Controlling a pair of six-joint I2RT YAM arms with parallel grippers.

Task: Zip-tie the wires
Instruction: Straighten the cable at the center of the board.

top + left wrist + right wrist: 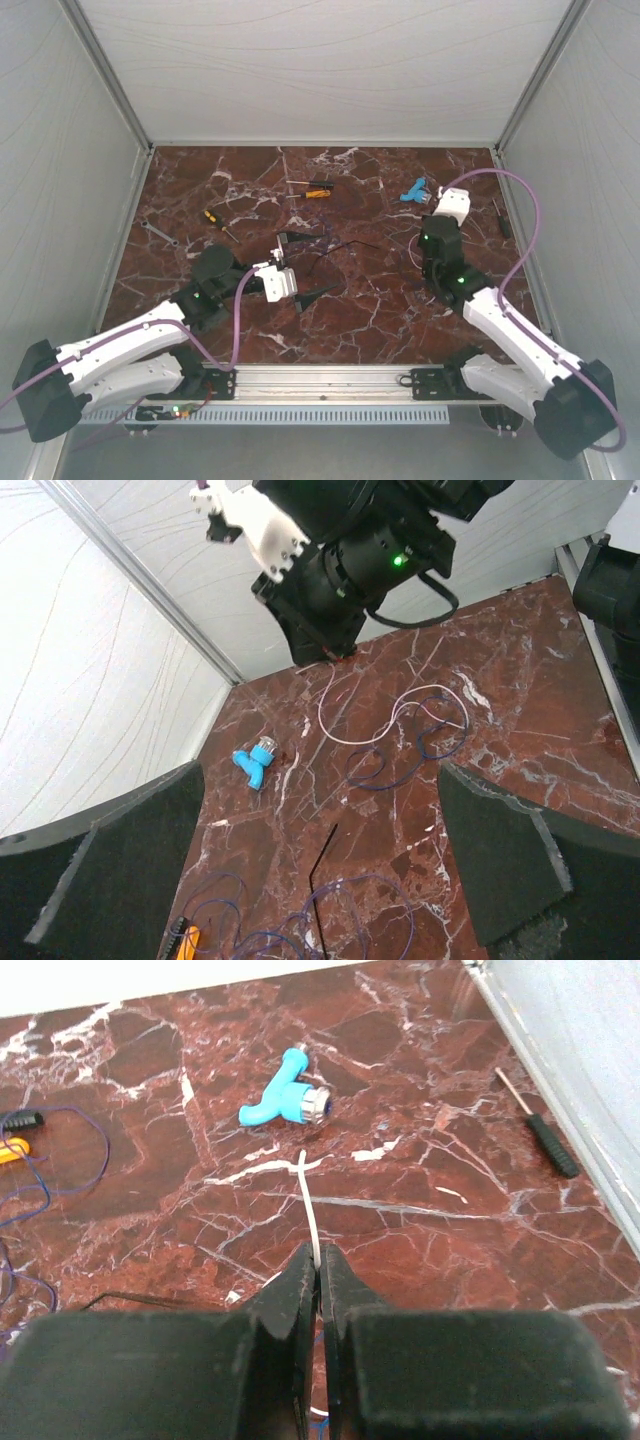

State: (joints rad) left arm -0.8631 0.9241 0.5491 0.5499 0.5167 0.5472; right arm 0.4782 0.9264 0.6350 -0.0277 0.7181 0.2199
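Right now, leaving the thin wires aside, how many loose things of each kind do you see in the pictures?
Orange-handled screwdrivers: 2
Black-handled screwdrivers: 2
Wrench: 1
Blue pipe fitting: 1
Zip ties: 2, the white zip tie pinched in the right gripper, the black zip tie lying loose
Total: 8

Robot lab cell: white walls (330, 70) box a marble-look table (370, 310); rail (320, 378) at 6 o'clock, left arm (130, 345), right arm (510, 330), screwdrivers (318, 190) toward 12.
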